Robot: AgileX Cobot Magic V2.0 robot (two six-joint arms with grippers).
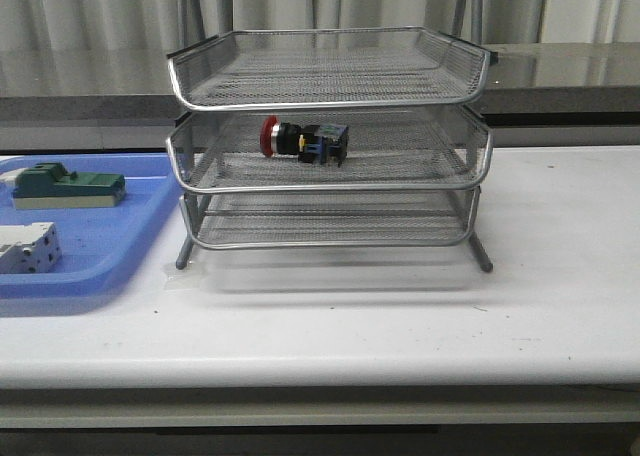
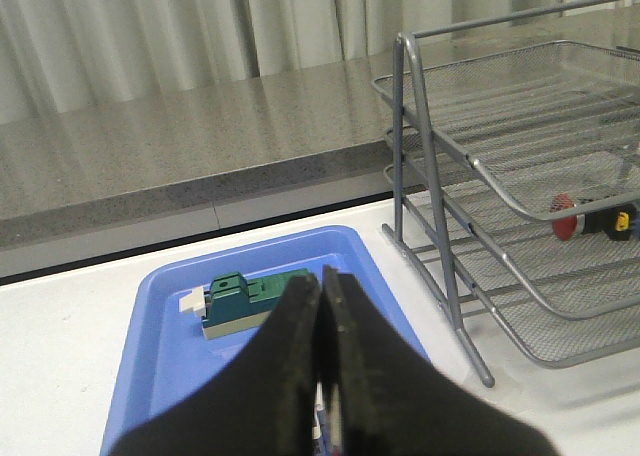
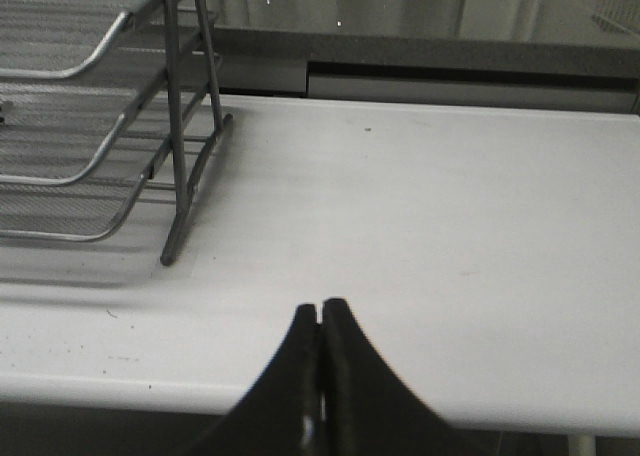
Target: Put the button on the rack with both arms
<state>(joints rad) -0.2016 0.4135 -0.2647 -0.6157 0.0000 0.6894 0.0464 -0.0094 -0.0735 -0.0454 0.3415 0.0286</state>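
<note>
The button lies seemingly sideways on the rack's middle tier.

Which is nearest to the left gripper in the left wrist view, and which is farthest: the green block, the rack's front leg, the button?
1. Green block, in the blue tray, just beyond the closed jaws.
2. Rack's front leg, off to one side on the table.
3. Button, on the rack's middle tier.

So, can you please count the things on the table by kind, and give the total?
Rack: 1
Button, on the rack's middle tier: 1
Blue tray: 1
Green block, in the tray: 1
White block, in the tray: 1
Total: 5
</note>
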